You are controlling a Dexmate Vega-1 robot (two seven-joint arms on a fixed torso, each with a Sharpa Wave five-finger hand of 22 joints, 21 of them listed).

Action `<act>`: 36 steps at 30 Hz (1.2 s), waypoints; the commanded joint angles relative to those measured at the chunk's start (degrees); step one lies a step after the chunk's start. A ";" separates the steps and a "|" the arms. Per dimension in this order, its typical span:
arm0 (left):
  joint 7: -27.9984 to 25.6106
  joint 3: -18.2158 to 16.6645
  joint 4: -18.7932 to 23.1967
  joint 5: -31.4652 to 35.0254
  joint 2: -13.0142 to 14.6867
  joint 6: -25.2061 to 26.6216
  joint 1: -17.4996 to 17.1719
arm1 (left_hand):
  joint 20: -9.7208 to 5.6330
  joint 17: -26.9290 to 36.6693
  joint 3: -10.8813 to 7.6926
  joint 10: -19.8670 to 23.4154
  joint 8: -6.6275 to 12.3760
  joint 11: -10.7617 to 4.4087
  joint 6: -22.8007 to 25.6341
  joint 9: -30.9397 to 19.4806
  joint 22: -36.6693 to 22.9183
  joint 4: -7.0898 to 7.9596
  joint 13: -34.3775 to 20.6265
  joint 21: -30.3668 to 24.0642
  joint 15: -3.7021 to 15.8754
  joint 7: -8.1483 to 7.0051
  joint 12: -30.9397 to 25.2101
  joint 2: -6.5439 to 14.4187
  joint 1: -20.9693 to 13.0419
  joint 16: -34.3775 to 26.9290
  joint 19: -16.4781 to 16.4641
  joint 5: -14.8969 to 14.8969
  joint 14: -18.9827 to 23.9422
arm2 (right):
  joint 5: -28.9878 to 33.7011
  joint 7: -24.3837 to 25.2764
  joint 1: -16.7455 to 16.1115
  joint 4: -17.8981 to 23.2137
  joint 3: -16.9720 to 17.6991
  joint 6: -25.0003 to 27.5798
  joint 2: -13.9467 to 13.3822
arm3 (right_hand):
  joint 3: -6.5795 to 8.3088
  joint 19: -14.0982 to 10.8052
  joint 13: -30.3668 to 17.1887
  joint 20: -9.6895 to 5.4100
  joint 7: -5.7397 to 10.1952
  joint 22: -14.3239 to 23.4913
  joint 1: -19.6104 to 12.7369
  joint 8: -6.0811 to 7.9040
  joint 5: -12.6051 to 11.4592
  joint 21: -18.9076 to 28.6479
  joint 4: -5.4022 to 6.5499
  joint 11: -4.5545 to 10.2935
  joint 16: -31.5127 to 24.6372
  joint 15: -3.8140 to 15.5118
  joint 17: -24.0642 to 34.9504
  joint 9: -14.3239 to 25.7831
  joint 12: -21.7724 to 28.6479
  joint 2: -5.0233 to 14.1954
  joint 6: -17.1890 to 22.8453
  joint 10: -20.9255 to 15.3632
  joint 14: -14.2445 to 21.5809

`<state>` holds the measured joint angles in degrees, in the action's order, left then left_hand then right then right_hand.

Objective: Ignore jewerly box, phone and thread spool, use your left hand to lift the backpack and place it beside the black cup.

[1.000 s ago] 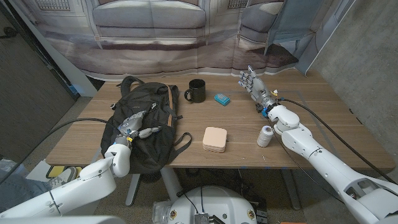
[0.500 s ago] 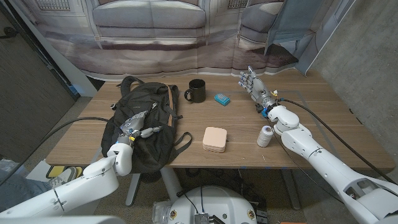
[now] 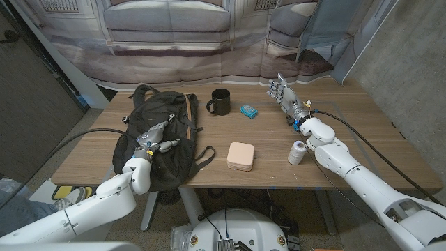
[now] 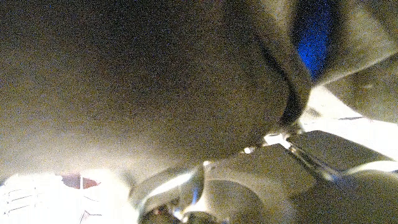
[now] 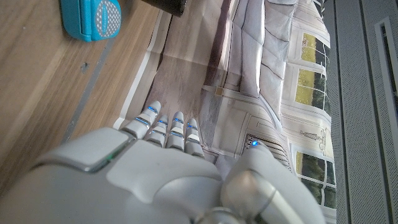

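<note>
Wooden table [image 3: 90, 150] in front of a printed backdrop [image 3: 167, 35] that looks like a sofa and panelled walls, with a grey concrete wall off to the right side

So the backpack [image 3: 164, 118] is dark grey-black and sits on the left part of the table, its lower end hanging a bit past the near edge. One strap [image 3: 204, 156] snakes out toward the middle. The left hand [image 3: 151, 140] is on top of the pack, though whether it's gripping a fold of the fabric, and how firm any hold is, I can't really tell. From the left wrist camera it's just dark blurry fabric right up against the lens, nothing useful there

The black cup [image 3: 220, 102] stands upright just beside the top right corner of the backpack, handle facing the pack, not touching as far as I can see. Near it to the right is a small teal phone [image 3: 249, 110], also visible at [image 5: 91, 18] from the right wrist cam. A pale pink box [image 3: 240, 156] sits near the front edge in the middle, and a white thread spool [image 3: 297, 151] stands upright to its right

The right hand [image 3: 282, 92] is well apart from all that, at the far right side of the table, fingers straight and spread, holding nothing
</note>
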<state>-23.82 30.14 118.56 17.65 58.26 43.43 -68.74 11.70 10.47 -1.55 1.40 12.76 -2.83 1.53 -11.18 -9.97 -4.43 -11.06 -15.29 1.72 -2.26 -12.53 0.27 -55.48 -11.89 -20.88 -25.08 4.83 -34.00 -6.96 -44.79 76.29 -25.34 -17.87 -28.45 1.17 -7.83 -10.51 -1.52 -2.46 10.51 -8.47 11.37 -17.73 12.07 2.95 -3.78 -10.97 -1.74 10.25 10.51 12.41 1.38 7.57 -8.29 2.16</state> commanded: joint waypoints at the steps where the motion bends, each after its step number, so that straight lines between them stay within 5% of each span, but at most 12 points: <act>1: -0.53 0.64 -0.84 0.11 -0.70 0.18 0.77 | -0.35 0.47 -5.93 2.32 0.72 -1.21 2.69 -0.33 -0.18 -4.85 -0.24 -1.17 0.98 0.08 -0.65 0.53 -4.58 -0.98 -6.01 1.77 3.96 | 0.03 0.15 0.22 -0.17 -0.02 -0.10 0.21 | -0.30 -0.27 -0.21 0.26 0.26 0.24 0.09 -0.10 0.17 -0.02 0.02 0.06 0.17 -0.11 0.31 0.24 0.00 0.54 0.41 -0.31 0.41; 10: -2.59 0.83 -2.98 0.53 -2.15 -2.58 1.46 | -2.66 1.07 -8.27 7.32 1.82 -2.96 7.72 -0.56 -0.08 -4.91 -0.37 -1.74 2.47 0.83 -1.49 3.09 -11.07 -1.99 -12.39 5.73 9.47 | 0.24 0.85 -0.02 0.59 0.13 0.41 -0.17 | -0.37 -0.31 -0.22 0.31 0.29 0.25 0.09 -0.05 0.20 -0.04 0.02 -0.05 0.16 -0.12 0.32 0.24 0.06 0.59 0.57 -0.50 0.46; 23: -4.51 0.78 -5.23 1.18 -4.22 -4.68 2.24 | -10.79 2.05 -12.39 19.70 5.13 -4.12 20.11 -1.28 -0.29 -4.81 -0.79 -2.44 5.27 0.30 -3.50 6.05 -21.77 -3.90 -20.78 13.52 20.99 | 0.25 1.40 -0.17 0.72 0.30 0.71 -0.29 | -0.45 -0.29 -0.23 0.38 0.33 0.26 0.06 -0.06 0.22 -0.08 0.00 -0.01 0.18 -0.04 0.33 0.24 0.04 0.65 0.59 -0.47 0.49; 36: -7.02 0.42 -5.43 2.40 -5.97 -4.34 2.09 | -17.83 4.41 -14.01 33.74 9.93 -5.10 33.75 -2.80 -0.79 -4.08 -2.76 -5.70 8.25 0.29 -6.82 6.77 -25.28 -7.56 -28.34 14.72 35.70 | -0.07 0.90 0.01 0.12 0.46 0.28 -0.18 | -0.52 -0.35 -0.23 0.37 0.26 0.27 0.02 -0.07 0.24 -0.09 -0.03 0.10 0.18 -0.19 0.33 0.24 -0.02 0.70 0.59 -0.37 0.55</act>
<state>-28.61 31.12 113.50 19.41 53.82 39.70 -66.54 5.52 13.93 -14.90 31.84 21.48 -7.75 32.51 -13.42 -10.30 -8.46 -12.94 -19.77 3.32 -2.17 -18.34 6.94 -79.66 -18.30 -37.99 -10.58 36.94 -33.76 -5.89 -44.83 76.72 -25.11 -17.44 -28.65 1.02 -7.83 -10.51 -1.53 -2.25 10.51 -8.02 11.37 -17.73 12.08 2.79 -3.78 -10.97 -1.74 10.25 10.51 12.41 1.84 7.78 -8.29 2.15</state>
